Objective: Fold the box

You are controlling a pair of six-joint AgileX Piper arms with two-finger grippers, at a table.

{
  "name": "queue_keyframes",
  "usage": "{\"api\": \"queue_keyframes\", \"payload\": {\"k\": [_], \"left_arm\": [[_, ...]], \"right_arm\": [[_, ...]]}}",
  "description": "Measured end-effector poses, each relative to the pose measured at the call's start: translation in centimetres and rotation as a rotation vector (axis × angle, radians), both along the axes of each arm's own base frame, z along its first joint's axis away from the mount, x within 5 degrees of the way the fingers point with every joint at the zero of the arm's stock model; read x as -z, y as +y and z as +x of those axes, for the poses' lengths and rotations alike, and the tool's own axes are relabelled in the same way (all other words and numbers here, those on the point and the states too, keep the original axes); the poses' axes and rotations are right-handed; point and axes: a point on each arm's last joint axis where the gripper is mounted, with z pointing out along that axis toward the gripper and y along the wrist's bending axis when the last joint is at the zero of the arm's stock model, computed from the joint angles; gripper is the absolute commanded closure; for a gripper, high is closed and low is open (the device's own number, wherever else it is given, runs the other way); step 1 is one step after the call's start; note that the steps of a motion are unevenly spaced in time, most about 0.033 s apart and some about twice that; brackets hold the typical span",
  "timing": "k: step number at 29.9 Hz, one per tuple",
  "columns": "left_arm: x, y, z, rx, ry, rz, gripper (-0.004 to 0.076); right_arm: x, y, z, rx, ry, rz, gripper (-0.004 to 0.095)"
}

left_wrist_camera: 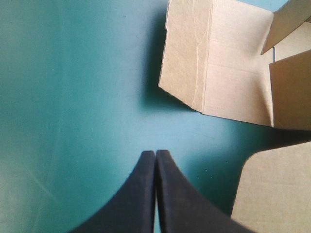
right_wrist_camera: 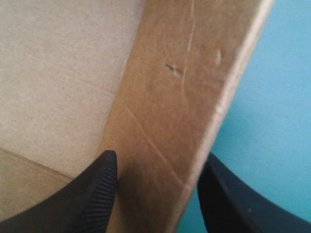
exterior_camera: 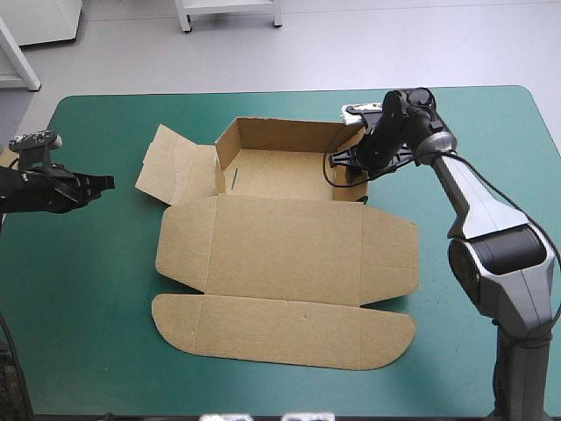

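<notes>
the teal-green table cover (exterior_camera: 88, 289) carries the brown cut-board box (exterior_camera: 289, 254) at mid-table: a tray with walls up on the far side, lid flat toward the near edge, left side flap (exterior_camera: 175, 167) splayed outward. my right gripper (exterior_camera: 355, 171) straddles the tray's right wall (right_wrist_camera: 165, 121), black fingers (right_wrist_camera: 97, 194) apart, one inside and one outside, gripping nothing. i'd close gently on that wall, then roll it inward along its crease so it doesn't buckle. my left gripper (exterior_camera: 107, 182) hovers near the table's left edge, fingers pressed together, empty. i'd bring it to that flap.
</notes>
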Motion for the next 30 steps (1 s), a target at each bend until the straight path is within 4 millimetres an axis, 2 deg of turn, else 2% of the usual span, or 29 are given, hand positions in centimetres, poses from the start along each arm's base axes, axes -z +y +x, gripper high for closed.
{"api": "queue_keyframes", "payload": {"k": [4, 6, 8, 10, 11, 21, 25, 30], "left_arm": [[0.0, 0.0, 0.0, 0.0, 0.0, 0.0, 0.0732], [0.0, 0.0, 0.0, 0.0, 0.0, 0.0, 0.0732], [0.0, 0.0, 0.0, 0.0, 0.0, 0.0, 0.0732], [0.0, 0.0, 0.0, 0.0, 0.0, 0.0, 0.0732], [0.0, 0.0, 0.0, 0.0, 0.0, 0.0, 0.0732], [0.0, 0.1, 0.0, 0.001, 0.004, 0.011, 0.0733], [0.1, 0.2, 0.0, 0.002, 0.008, 0.027, 0.0732], [0.1, 0.4, 0.0, -0.003, 0.005, 0.057, 0.0732]], "right_arm": [[1.2, 0.2, 0.4, 0.005, 0.026, -0.007, 0.0431], [1.7, 0.3, 0.5, 0.005, 0.036, -0.01, 0.0481], [1.8, 0.4, 0.5, 0.003, 0.038, -0.014, 0.0622], [2.0, 0.5, 0.5, 0.0, 0.039, -0.02, 0.0855], [2.0, 0.4, 0.5, -0.003, 0.038, -0.022, 0.0923], [1.6, 0.1, 0.4, -0.075, 0.015, -0.065, 0.0908], [-0.4, -1.5, 0.2, -0.038, -0.027, -0.047, 0.0908], [-4.4, -5.6, -0.5, 0.024, -0.115, -0.022, 0.0908]]}}
